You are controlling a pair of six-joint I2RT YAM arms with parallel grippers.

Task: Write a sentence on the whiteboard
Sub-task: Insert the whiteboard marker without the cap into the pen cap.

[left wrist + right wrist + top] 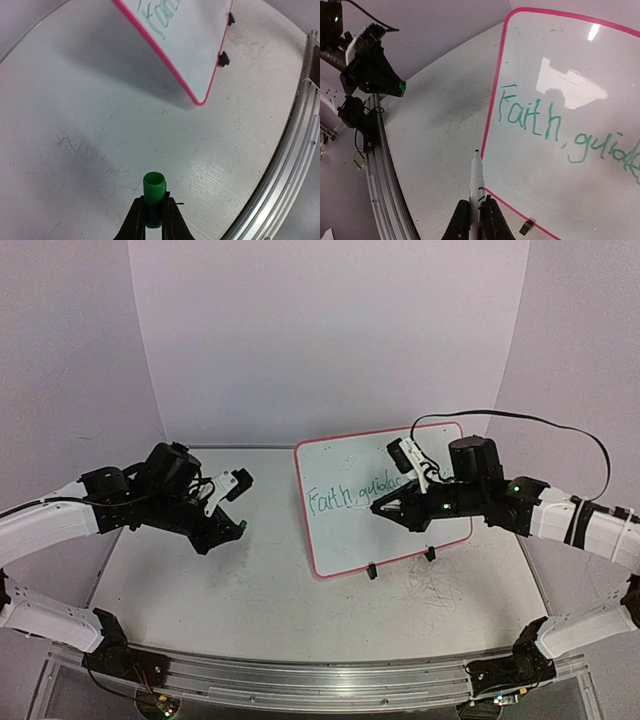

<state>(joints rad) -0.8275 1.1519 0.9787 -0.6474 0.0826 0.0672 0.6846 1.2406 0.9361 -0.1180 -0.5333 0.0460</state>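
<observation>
The whiteboard (345,535) stands tilted on the table right of centre, framed in pink-red. Green handwriting, the sentence (330,500), reads "Faith, guide…" (530,117), and its end is hidden behind my right arm. My right gripper (380,508) is shut on a white marker (477,180), uncapped and pointing at the board's (560,190) lower left frame, tip off the writing. My left gripper (238,528) hovers left of the board, shut on the green marker cap (154,192). A corner of the whiteboard (195,45) shows in the left wrist view.
Two black clip feet (372,571) (430,553) prop the board. An aluminium rail (300,680) runs along the table's near edge. A black cable (560,425) loops above the right arm. Pale walls close in behind and at both sides.
</observation>
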